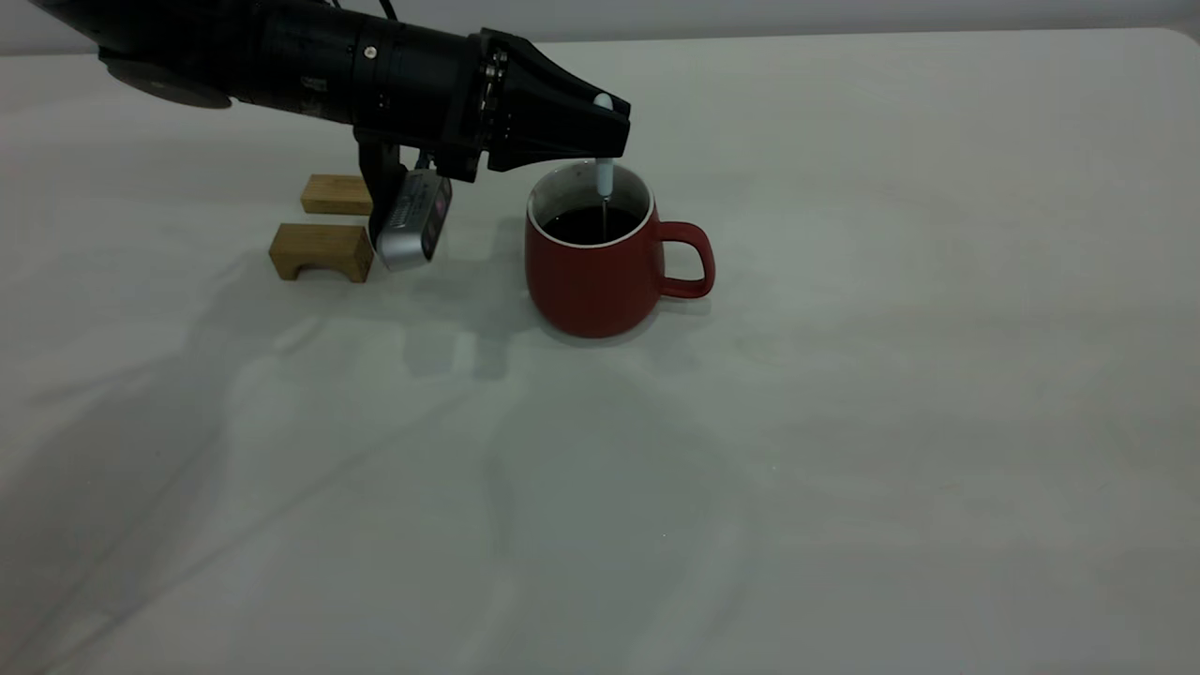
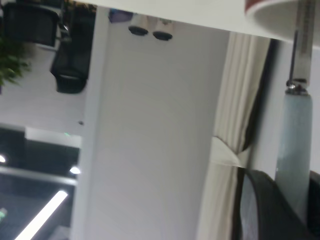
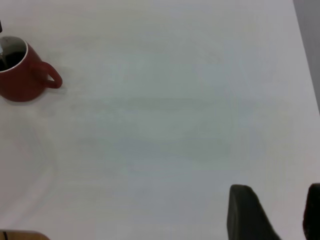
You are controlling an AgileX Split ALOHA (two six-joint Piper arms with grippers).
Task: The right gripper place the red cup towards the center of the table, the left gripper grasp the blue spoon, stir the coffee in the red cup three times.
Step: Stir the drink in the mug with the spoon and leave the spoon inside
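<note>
The red cup (image 1: 591, 281) stands near the middle of the table (image 1: 844, 422), handle pointing right, with dark coffee (image 1: 586, 225) inside. My left gripper (image 1: 609, 127) hovers just above the cup's rim, shut on the pale handle of the blue spoon (image 1: 605, 176). The spoon hangs upright and its thin metal neck dips into the coffee. In the left wrist view the spoon handle (image 2: 295, 145) runs between my dark fingers (image 2: 265, 210) toward the cup's rim (image 2: 270, 12). My right gripper (image 3: 280, 212) is outside the exterior view; it is open over bare table, far from the cup (image 3: 22, 80).
Two tan wooden blocks (image 1: 322, 250) (image 1: 336, 194) lie on the table left of the cup, under the left arm. The left arm's silver camera module (image 1: 412, 220) hangs between the blocks and the cup.
</note>
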